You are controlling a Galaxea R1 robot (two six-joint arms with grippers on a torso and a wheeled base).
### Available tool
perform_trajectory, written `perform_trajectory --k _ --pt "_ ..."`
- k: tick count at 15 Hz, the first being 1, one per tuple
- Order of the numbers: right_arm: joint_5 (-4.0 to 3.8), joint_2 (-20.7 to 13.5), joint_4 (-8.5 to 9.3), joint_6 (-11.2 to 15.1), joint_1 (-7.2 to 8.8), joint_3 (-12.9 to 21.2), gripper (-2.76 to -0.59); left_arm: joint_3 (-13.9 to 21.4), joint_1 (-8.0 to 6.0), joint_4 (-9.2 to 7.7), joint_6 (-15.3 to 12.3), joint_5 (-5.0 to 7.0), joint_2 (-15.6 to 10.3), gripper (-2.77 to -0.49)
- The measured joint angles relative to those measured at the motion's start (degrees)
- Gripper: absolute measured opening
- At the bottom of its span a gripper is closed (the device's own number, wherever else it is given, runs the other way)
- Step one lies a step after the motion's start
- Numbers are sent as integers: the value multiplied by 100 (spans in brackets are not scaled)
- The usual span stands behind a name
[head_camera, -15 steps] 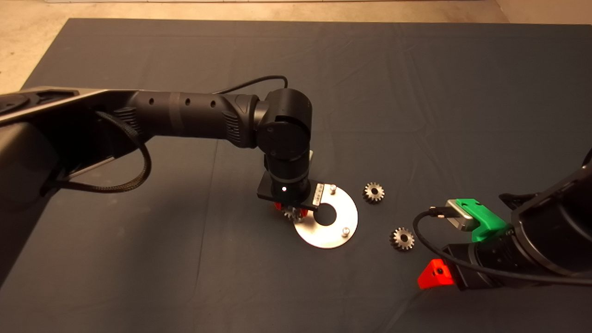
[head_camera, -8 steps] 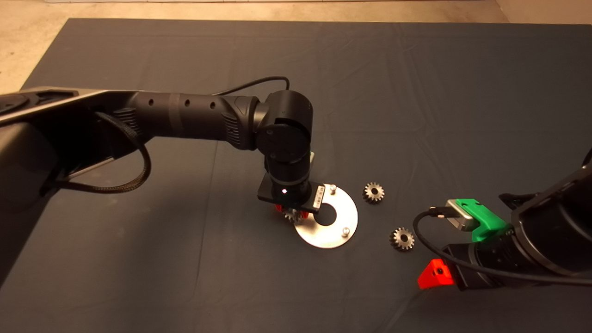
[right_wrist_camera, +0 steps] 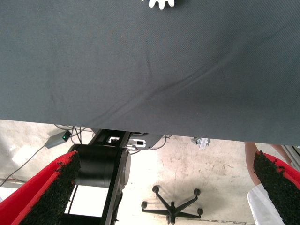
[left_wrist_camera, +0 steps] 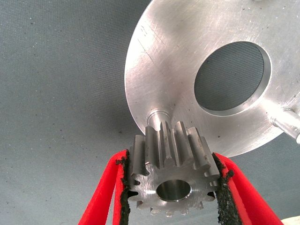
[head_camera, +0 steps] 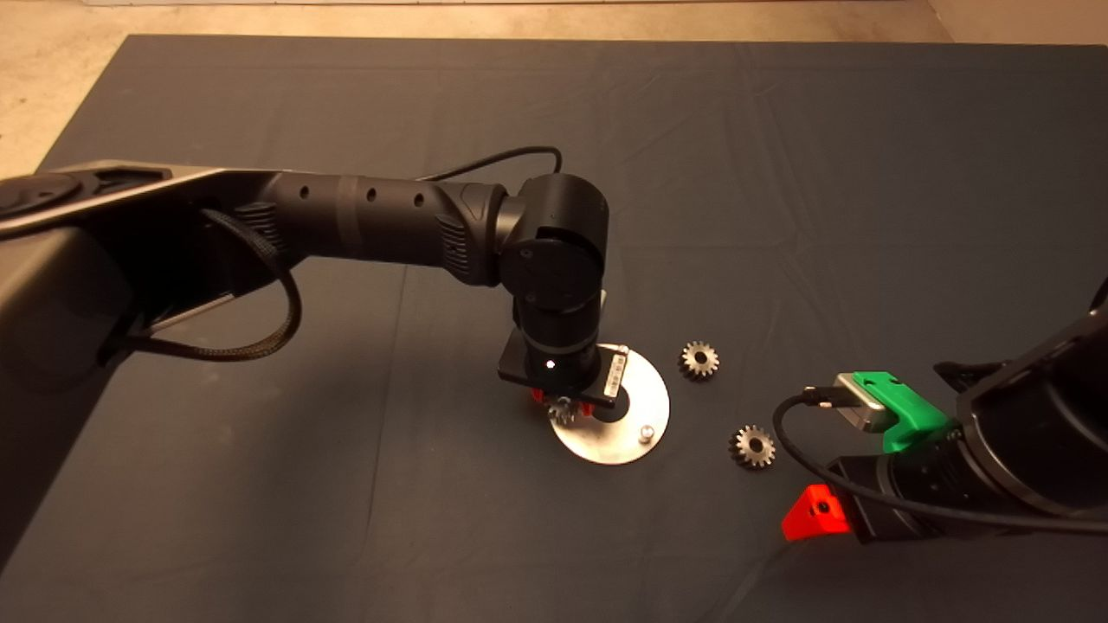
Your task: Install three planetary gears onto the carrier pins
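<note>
Steel is glinting between the red fingers of the left gripper, which is clamping one gear by its toothed flanks, bore facing the wrist camera. The gear is hanging just above the plate, close beside a pin near the rim; it is not yet sitting on that pin. A second pin is showing at the plate's far side in the wrist view.

Compared with the earlier head frames, the left arm has shifted toward the right of the picture, carrying the left gripper and its gear from the plate's left edge inward, nearer the central hole. The wrist is now partly covering the upper pin that was visible half a second ago, leaving only the lower pin fully exposed on the plate.

Two more gears are lying flat on the mat, unmoved: one just right of the plate, the other lower and further right, near the right gripper. That gripper is waiting at the lower right edge as before, its fingers spread wide and holding nothing; its wrist view is looking across the mat edge to the floor, where a chair base is showing.
</note>
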Motion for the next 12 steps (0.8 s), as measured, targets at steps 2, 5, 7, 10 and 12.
perform_trajectory --k 2,5,7,10,12 --pt "0 0 0 0 0 0 -61 0 0 -1 -17 0 2 -231" --pt "0 0 0 0 0 0 -61 0 7 2 -26 0 4 -231" --pt "-2 0 0 0 0 0 -61 0 49 5 -37 -2 5 -231" --pt "0 0 0 0 -1 0 -61 0 63 19 -39 0 2 -231" --pt "0 0 0 0 -1 0 -61 0 82 24 -39 2 2 -231"
